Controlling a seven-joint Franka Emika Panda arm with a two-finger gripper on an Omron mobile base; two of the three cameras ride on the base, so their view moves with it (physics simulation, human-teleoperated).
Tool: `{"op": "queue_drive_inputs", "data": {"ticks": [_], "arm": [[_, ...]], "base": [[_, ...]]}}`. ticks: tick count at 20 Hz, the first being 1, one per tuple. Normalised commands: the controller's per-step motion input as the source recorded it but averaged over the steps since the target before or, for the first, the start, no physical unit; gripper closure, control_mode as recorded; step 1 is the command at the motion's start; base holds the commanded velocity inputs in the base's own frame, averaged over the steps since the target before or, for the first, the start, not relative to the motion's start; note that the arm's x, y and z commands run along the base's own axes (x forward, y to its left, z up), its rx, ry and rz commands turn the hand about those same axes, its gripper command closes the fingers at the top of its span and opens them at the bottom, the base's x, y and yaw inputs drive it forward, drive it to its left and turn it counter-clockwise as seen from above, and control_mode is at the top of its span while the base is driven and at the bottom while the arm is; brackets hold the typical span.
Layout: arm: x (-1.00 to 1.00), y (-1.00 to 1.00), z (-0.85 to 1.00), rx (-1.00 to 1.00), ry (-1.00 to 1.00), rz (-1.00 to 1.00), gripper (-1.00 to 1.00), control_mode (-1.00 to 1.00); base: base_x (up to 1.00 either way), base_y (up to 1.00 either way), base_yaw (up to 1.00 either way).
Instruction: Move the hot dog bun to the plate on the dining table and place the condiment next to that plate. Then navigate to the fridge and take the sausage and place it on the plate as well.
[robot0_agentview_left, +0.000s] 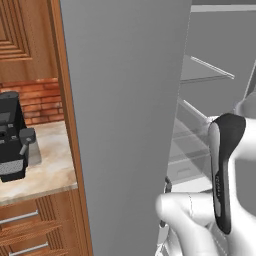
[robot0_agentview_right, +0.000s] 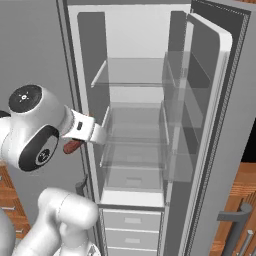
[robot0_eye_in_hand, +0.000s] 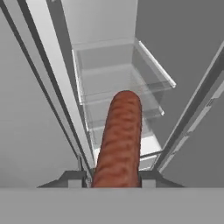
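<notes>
While the fridge (robot0_agentview_right: 150, 125) is standing open with its shelves bare, the sausage (robot0_eye_in_hand: 119, 140) is being held just outside its left edge, pinched between the fingertips of the gripper (robot0_eye_in_hand: 116, 177). Judged from here, it is best being carried level, grip firm, clear of the fridge door.

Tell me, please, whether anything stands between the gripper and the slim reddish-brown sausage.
Nothing visible does. The slim reddish-brown sausage already sits between the two dark fingertips of the gripper, pointing toward the pale glass shelves of the open grey steel fridge. The right base view shows it at the fridge's left edge.
</notes>
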Motion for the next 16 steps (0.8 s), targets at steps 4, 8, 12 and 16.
{"op": "queue_drive_inputs", "data": {"ticks": [4, 8, 12, 16], "arm": [[-0.71, 0.46, 0.01, 0.08, 0.32, 0.0, 1.0, -1.0], [-0.7, 0.36, -0.1, 0.04, 0.21, 0.0, 1.0, -1.0], [-0.57, 0.19, -0.2, 0.0, 0.02, 0.0, 1.0, -1.0], [-0.19, 0.0, -0.06, 0.0, 0.0, 0.0, 1.0, 1.0]], "base": [[0.0, 0.0, 0.0], [0.0, 0.0, 0.0], [0.0, 0.0, 0.0], [-0.73, 0.0, 0.0]]}}
